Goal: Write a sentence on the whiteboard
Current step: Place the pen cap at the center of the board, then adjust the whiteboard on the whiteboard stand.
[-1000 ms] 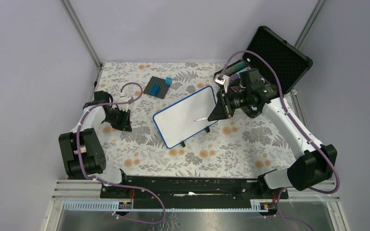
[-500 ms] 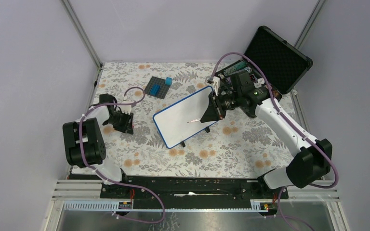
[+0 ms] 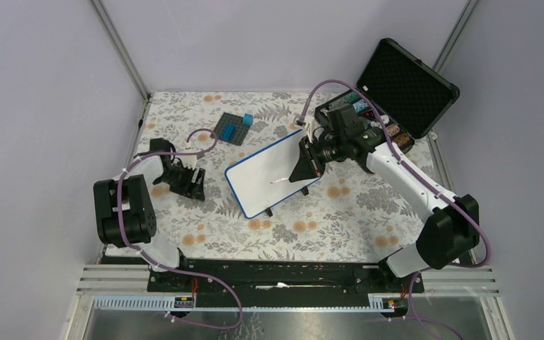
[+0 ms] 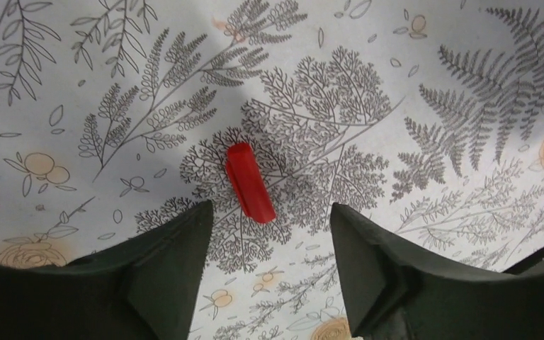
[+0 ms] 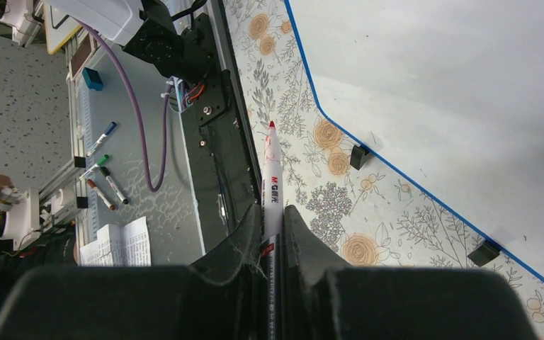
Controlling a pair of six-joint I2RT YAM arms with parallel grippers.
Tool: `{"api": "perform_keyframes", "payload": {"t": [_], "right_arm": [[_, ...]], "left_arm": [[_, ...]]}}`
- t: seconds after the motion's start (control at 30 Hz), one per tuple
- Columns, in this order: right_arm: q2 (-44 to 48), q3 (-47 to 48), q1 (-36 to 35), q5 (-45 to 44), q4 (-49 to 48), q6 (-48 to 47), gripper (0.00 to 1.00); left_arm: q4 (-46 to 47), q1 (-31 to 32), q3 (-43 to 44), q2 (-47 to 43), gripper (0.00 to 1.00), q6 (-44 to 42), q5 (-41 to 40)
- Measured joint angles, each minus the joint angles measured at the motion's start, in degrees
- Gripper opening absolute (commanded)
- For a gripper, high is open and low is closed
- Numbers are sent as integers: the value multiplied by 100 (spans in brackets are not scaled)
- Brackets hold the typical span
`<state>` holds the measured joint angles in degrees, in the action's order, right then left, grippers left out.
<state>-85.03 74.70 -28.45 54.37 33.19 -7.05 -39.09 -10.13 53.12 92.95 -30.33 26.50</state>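
The writing step is judged not yet begun: the whiteboard [image 3: 273, 173] is seen blank, with no red letters on it. It lies about the middle of the desk [image 3: 326, 219], somewhat toward the far edge. Its long axis runs diagonally from the near-left toward the far-right corner, and two black feet show under its near long rim. A red-tipped marker [image 5: 270, 184] is clamped between the narrow jaws of the right tool [image 5: 272, 216], its long axis in line with the tool. Its bare tip is pointed toward the left edge of the desk and slightly toward the near edge. In the wrist view only patterned cloth is seen behind the tip, so it is judged to be clear of the board surface. The left tool [image 4: 270, 209] is held with its jaws wide apart and nothing gripped. A red cap [image 4: 249, 183] lies on the cloth between them, near the left edge. For the next move, the tip would need to be lowered onto the board's left end and drawn along the long axis.
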Motion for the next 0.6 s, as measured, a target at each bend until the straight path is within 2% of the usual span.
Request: {"api": "perform_keyframes", "payload": {"t": [0.1, 0.23, 0.43, 0.6], "right_arm": [[-46, 0, -72, -76, -74, 0, 0], [-46, 9, -280, -321, -192, -66, 0], [-39, 13, -876, -1040, -656, -254, 0], [-13, 13, -1145, -1443, -1202, -328, 0]], "left_arm": [[-247, -2, 72, -79, 84, -50, 81], [-894, -44, 651, -295, 87, -90, 498], [-1753, -264, 2002, -916, 81, -177, 1652], [-2199, -271, 2173, -1390, 72, -223, 2820]]}}
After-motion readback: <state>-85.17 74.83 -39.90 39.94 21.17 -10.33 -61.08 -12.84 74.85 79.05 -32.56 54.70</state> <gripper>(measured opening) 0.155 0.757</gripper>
